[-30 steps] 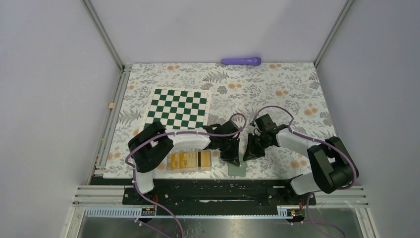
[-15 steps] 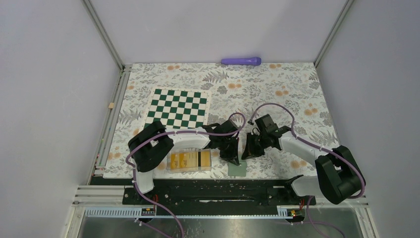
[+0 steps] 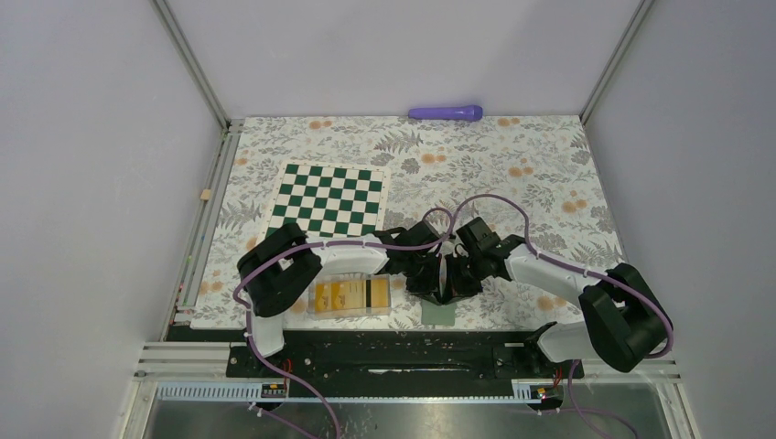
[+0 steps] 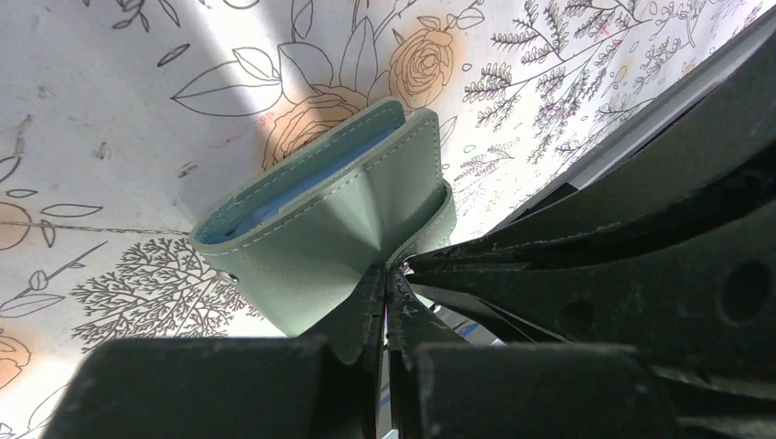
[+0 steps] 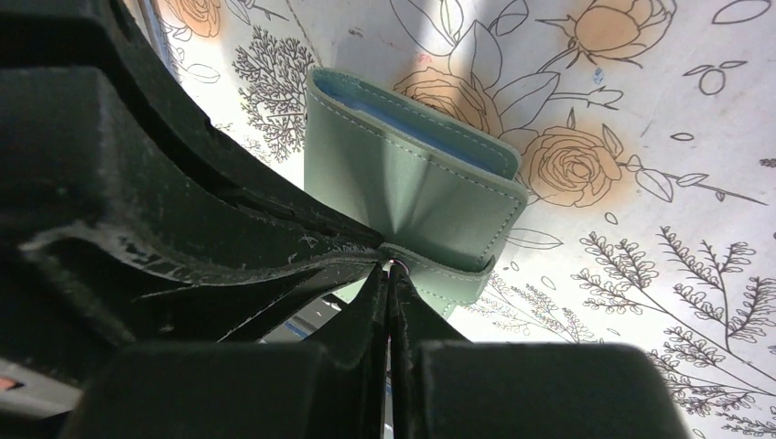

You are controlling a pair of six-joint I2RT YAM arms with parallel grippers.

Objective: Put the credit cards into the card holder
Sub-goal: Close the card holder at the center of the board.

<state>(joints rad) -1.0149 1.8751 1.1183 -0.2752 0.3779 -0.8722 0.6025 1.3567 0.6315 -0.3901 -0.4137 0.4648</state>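
Note:
The sage-green card holder [image 4: 320,233] lies on the flowered cloth near the front edge, its flap raised and light blue lining showing. My left gripper [image 4: 385,274] is shut on the flap's edge. My right gripper [image 5: 390,267] is shut on the same edge of the card holder [image 5: 416,197], tip to tip with the left fingers [image 5: 229,247]. From above, the left gripper [image 3: 434,290] and right gripper [image 3: 451,287] meet just over the card holder [image 3: 439,315]. The orange-yellow credit cards [image 3: 340,294] lie in a clear box left of it.
The clear plastic box [image 3: 388,297] sits under the left arm. A green and white chessboard [image 3: 331,198] lies at the middle left. A purple cylinder [image 3: 446,112] rests against the back wall. The black front rail [image 3: 366,352] runs just in front of the card holder.
My right gripper has swung left from beside the card holder to meet the left gripper and has shut on the flap's edge. The left arm has stayed put.

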